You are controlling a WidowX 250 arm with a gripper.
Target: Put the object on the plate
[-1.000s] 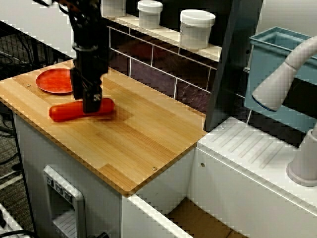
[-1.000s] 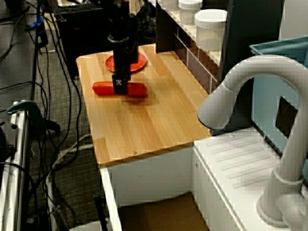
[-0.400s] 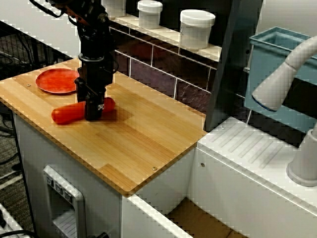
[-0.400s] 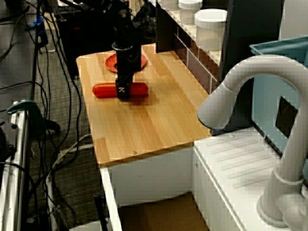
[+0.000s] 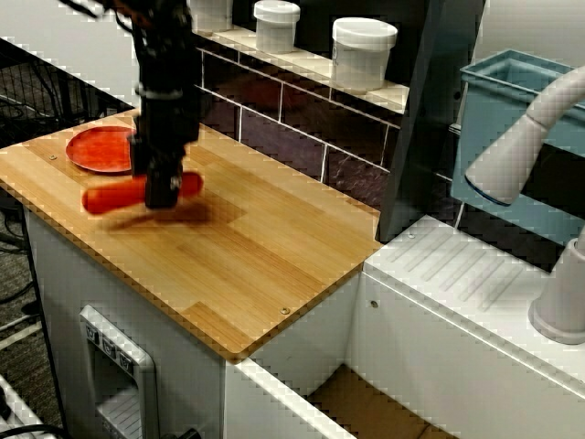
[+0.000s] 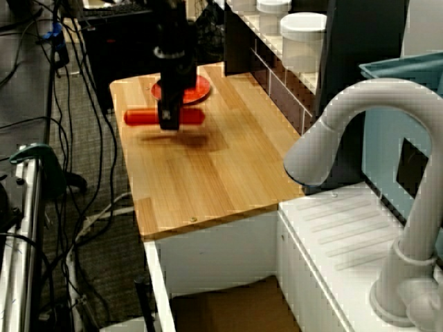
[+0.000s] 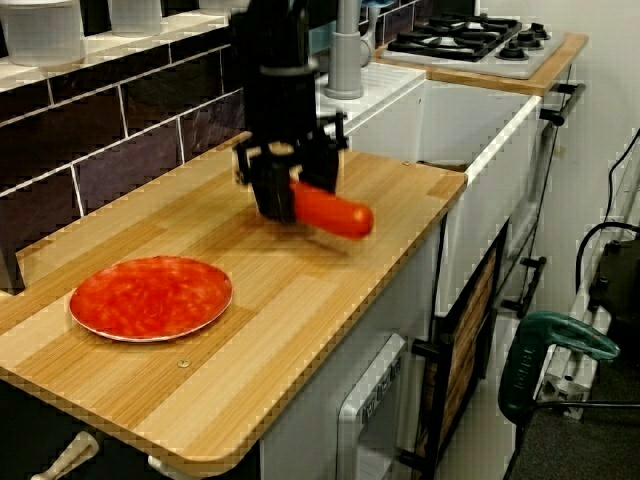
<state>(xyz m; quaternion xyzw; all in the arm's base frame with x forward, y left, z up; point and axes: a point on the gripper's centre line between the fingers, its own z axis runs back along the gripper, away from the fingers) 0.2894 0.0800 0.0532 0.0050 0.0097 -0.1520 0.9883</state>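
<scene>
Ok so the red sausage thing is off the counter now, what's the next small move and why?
Probably carry it sideways to above the plate. The pincer grips the object at mid-length, clear of the wooden counter, with its shadow below, while the plate sits bare just beside it.

Long red-orange object [image 5: 128, 193], seemingly lifted above the wood; flat red plate [image 7: 150, 297] lies empty.

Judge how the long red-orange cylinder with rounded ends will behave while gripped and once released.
The long red-orange cylinder juts straight out either side of the gripper without drooping, so it is probably stiff. It looks smooth, so possibly slippery. Being round, it may roll once released on the shallow-rimmed red plate.
</scene>
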